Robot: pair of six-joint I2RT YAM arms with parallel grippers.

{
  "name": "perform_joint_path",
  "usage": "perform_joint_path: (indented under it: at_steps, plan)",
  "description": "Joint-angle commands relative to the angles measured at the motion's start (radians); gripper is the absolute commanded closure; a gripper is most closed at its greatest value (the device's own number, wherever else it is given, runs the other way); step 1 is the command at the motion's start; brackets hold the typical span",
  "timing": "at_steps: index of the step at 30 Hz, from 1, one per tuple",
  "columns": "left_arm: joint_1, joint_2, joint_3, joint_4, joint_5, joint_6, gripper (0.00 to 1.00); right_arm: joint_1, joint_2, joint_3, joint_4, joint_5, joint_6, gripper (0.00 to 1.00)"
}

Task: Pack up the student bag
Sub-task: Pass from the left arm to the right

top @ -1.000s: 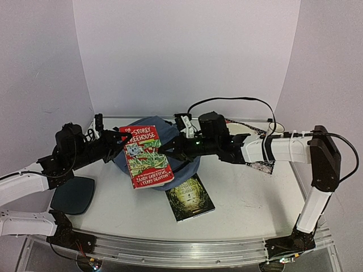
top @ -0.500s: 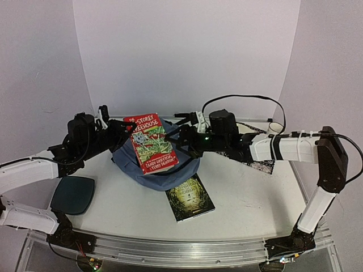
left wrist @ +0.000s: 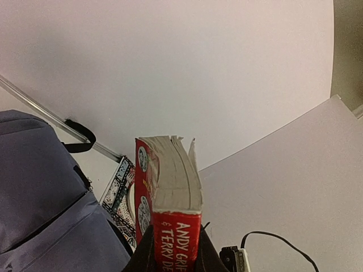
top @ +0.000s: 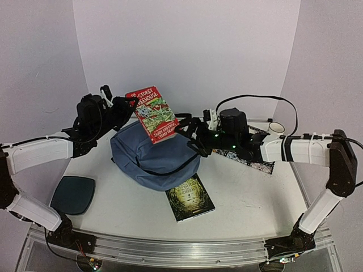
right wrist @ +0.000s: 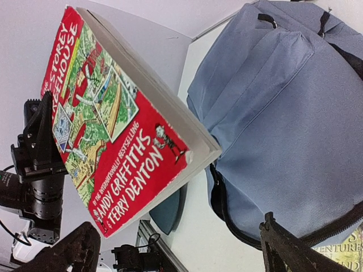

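The slate-blue student bag (top: 153, 158) lies at the table's middle, its black zipper facing the front. Above its back edge hangs a red paperback (top: 152, 113), tilted, with my left gripper (top: 128, 105) shut on its left edge. In the left wrist view the red paperback (left wrist: 170, 187) stands edge-on, my left gripper (left wrist: 173, 252) clamped across its spine end, the student bag (left wrist: 39, 181) at lower left. My right gripper (top: 190, 133) stands open just right of the book, apart from it. Its wrist view shows the paperback (right wrist: 108, 124), the bag (right wrist: 278, 113) and my right gripper (right wrist: 176, 255) spread wide.
A dark-covered book (top: 190, 196) lies flat in front of the bag. A dark teal pad (top: 72, 194) sits at front left. A black-and-white patterned book (top: 252, 160) lies under my right arm, a white cup (top: 276, 127) behind it.
My left gripper lifted the red paperback up and back, off the bag. My right gripper opened, let go of the book's right edge and drew away to the right.
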Motion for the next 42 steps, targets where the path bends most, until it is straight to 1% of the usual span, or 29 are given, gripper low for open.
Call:
perform_joint_path:
  at_steps: [1,11,18,25,29,35,42]
  plan:
    - [0.0,0.028,0.082,0.16,-0.006,-0.025,1.0,0.0,-0.015,0.025,0.121,-0.023,0.067,0.02]
    - [0.0,0.071,0.09,0.266,-0.004,-0.097,1.0,0.0,0.071,0.076,0.25,-0.06,0.158,0.02]
    - [0.0,0.088,0.096,0.314,0.009,-0.156,1.0,0.0,0.112,0.106,0.291,-0.061,0.167,0.02]
    - [0.0,0.104,0.091,0.357,0.035,-0.214,1.0,0.0,0.155,0.135,0.435,-0.073,0.193,0.02]
    - [0.0,0.097,0.071,0.36,0.037,-0.23,1.0,0.0,0.145,0.146,0.48,-0.073,0.165,0.02]
    - [0.0,0.066,0.018,0.362,0.026,-0.251,1.0,-0.011,0.105,0.126,0.504,-0.042,0.125,0.08]
    - [0.0,0.043,-0.02,0.362,0.048,-0.29,1.0,-0.025,0.08,0.107,0.532,-0.008,0.107,0.18]
